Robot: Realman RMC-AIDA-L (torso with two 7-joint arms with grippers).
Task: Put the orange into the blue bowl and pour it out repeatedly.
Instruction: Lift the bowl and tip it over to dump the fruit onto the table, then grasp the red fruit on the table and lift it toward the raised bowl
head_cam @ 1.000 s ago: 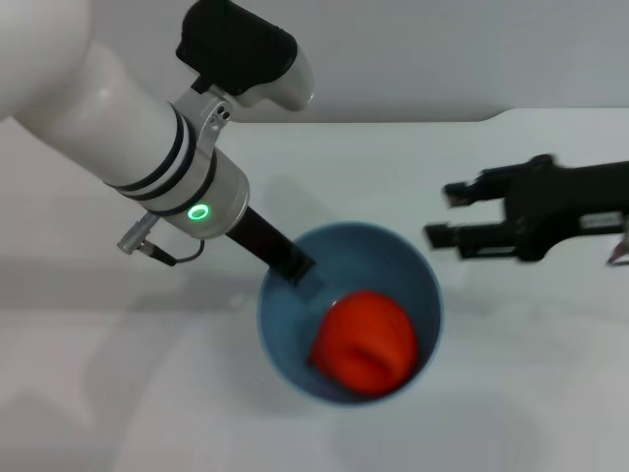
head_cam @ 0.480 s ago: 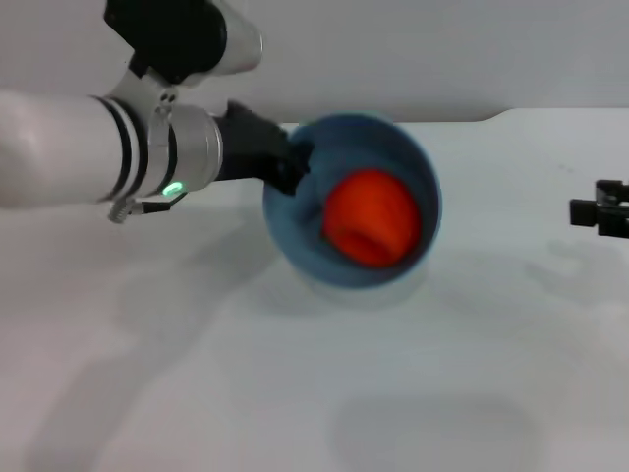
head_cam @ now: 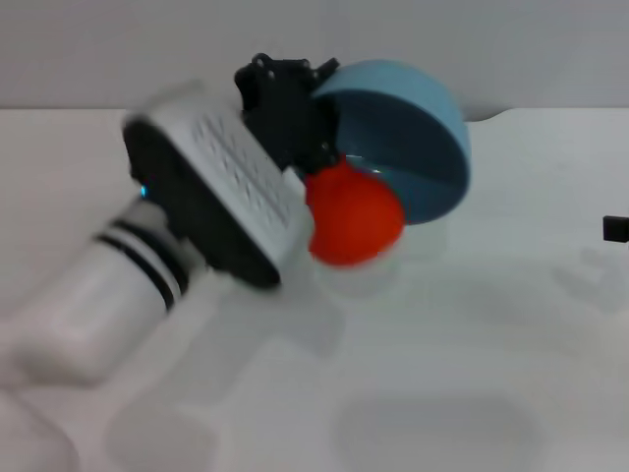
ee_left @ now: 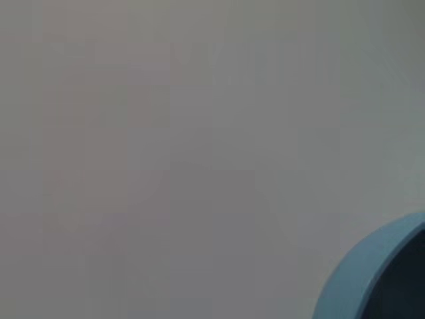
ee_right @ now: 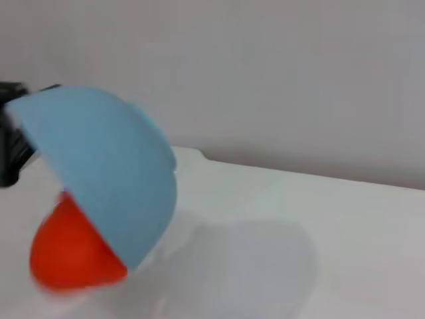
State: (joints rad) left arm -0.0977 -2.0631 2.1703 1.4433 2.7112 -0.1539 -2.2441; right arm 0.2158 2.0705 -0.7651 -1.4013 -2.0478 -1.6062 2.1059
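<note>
The bowl [head_cam: 413, 138] is gripped at its rim by the left gripper [head_cam: 295, 108] and tipped, the orange [head_cam: 354, 216] spilling out. Next, the bowl should be righted. The right gripper's state cannot be told.

1. The bowl [ee_right: 106, 166] is tipped far over, its pale blue outer wall facing the camera and its mouth turned down and away.
2. The orange [ee_right: 70, 249] shows at the bowl's lower rim, partly covered by the wall and partly out below it.
3. The orange is up in the air, clear of the white table [ee_right: 299, 239].
4. A dark piece of the left gripper [ee_right: 13, 133] shows behind the bowl's upper edge; its fingers are hidden.
5. A soft shadow lies on the table beside the bowl.
6. A plain grey wall [ee_right: 265, 80] stands behind the table's far edge.
</note>
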